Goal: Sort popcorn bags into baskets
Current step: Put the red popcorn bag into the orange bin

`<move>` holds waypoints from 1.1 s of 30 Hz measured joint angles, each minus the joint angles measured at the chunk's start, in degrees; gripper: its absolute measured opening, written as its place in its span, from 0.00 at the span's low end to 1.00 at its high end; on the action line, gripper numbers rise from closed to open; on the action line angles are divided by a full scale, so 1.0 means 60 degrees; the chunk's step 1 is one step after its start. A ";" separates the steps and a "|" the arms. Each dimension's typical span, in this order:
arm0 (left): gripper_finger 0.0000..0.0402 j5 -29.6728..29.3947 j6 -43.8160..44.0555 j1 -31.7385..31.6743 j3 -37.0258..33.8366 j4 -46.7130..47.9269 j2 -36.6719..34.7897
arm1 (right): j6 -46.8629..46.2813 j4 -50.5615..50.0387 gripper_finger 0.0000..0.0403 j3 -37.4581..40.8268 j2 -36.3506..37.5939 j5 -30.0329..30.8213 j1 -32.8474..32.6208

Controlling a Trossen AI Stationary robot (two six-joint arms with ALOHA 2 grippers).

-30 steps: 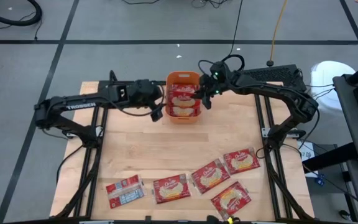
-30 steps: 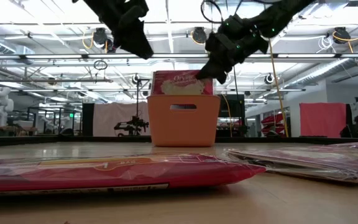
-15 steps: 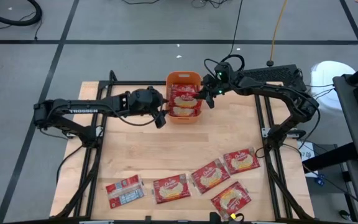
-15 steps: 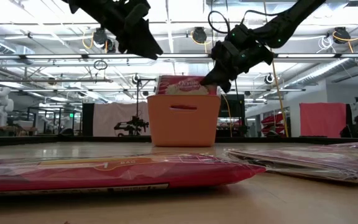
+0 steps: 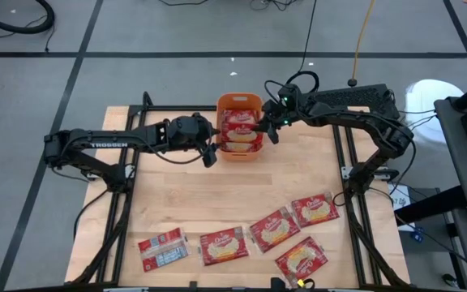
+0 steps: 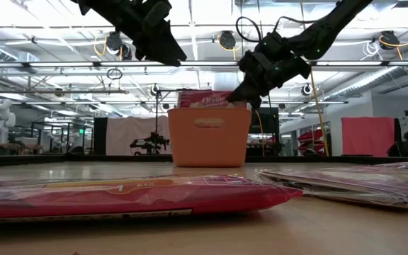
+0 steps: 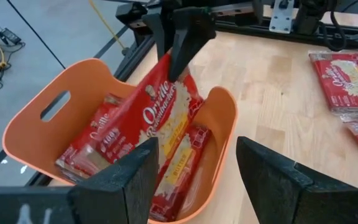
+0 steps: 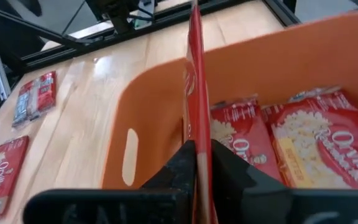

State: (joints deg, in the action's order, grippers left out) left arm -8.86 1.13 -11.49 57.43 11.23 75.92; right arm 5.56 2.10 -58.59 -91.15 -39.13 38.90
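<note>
The orange basket (image 5: 238, 99) stands at the table's far middle with popcorn bags lying inside it. My right gripper (image 5: 267, 130) is over the basket's right rim, shut on one red popcorn bag (image 7: 166, 106) that slants down into the basket (image 7: 23, 124). My left gripper (image 5: 210, 151) hangs open by the basket's near left corner with nothing between its fingers (image 7: 194, 155). In the low view the held bag (image 6: 207, 100) peeks just above the basket's rim (image 6: 209, 134), below my right gripper (image 6: 238, 95). My right gripper pinches the bag's upper end (image 7: 178, 70) between its two fingers (image 7: 188, 34). It comes slanting down from the table's right side. In the right wrist view the bag (image 8: 196, 93) shows edge-on between the fingers. The bag is tilted, its lower end down among the bags in the basket.
Several more popcorn bags lie flat along the table's near edge: one label-down (image 5: 162, 248), others label-up (image 5: 224, 246), (image 5: 272, 228), (image 5: 314, 209), (image 5: 302, 259). Bare wood lies between them and the basket. Black frame rails run along the table's left and right sides.
My right gripper has gone down with the popcorn bag, which has sunk from standing well above the rim to mostly inside the basket. My left gripper has sunk a little and shifted toward the basket's near left corner, still open.
</note>
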 joint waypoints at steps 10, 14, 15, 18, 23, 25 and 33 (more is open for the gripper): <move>0.54 0.0000 -0.0055 -0.0004 0.0000 -0.0230 0.0000 | -0.0091 0.0184 0.18 -0.0011 -0.0381 0.0312 -0.0142; 0.54 0.0000 -0.0062 -0.0004 0.0002 -0.0224 0.0004 | -0.0093 0.0314 0.18 -0.0011 -0.0452 0.0785 -0.0190; 0.54 0.0000 -0.0062 -0.0004 0.0000 -0.0217 0.0004 | -0.0193 0.0433 0.16 -0.0011 -0.0452 0.0778 -0.0190; 0.54 0.0000 -0.0066 -0.0004 0.0004 -0.0209 0.0004 | -0.0639 0.0905 0.07 -0.0011 -0.0452 0.0764 -0.0186; 0.54 0.0000 -0.0095 -0.0007 0.0004 -0.0186 0.0004 | -0.1336 0.1349 0.02 -0.0011 -0.0452 0.0754 -0.0190; 0.54 0.0000 -0.0085 -0.0007 0.0004 -0.0185 0.0004 | -0.1570 0.1440 0.01 -0.0011 -0.0379 0.0764 -0.0190; 0.54 0.0000 -0.0055 0.0000 0.0007 -0.0170 0.0004 | -0.3036 0.3958 0.00 0.0252 0.0153 0.1386 -0.0309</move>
State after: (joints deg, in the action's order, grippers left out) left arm -8.86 0.80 -11.49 57.47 10.21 75.94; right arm -12.66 25.85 -57.07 -90.24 -30.82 37.04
